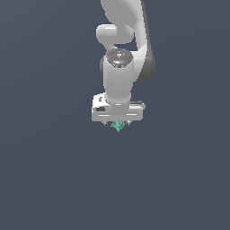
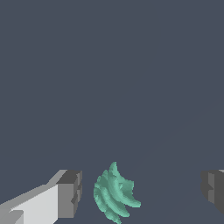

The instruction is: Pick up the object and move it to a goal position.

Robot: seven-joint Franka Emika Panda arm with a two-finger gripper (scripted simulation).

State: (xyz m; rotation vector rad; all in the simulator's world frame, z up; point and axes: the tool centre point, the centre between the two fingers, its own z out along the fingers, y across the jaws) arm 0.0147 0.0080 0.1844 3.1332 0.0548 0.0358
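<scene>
The object (image 1: pixel 118 127) is a tiny teal-green jagged lump, seen in the exterior view just under the white arm's hand. My gripper (image 1: pixel 117 122) points down over it. In the wrist view the object (image 2: pixel 114 197) lies between the two dark-tipped fingers, close to one finger (image 2: pixel 70 192) and well apart from the other (image 2: pixel 213 190). The gripper (image 2: pixel 141 192) is open wide and neither finger touches the lump. The arm hides most of the fingers in the exterior view.
A flat, dark blue-grey surface (image 1: pixel 54 170) fills both views around the arm. No other objects, containers or edges show.
</scene>
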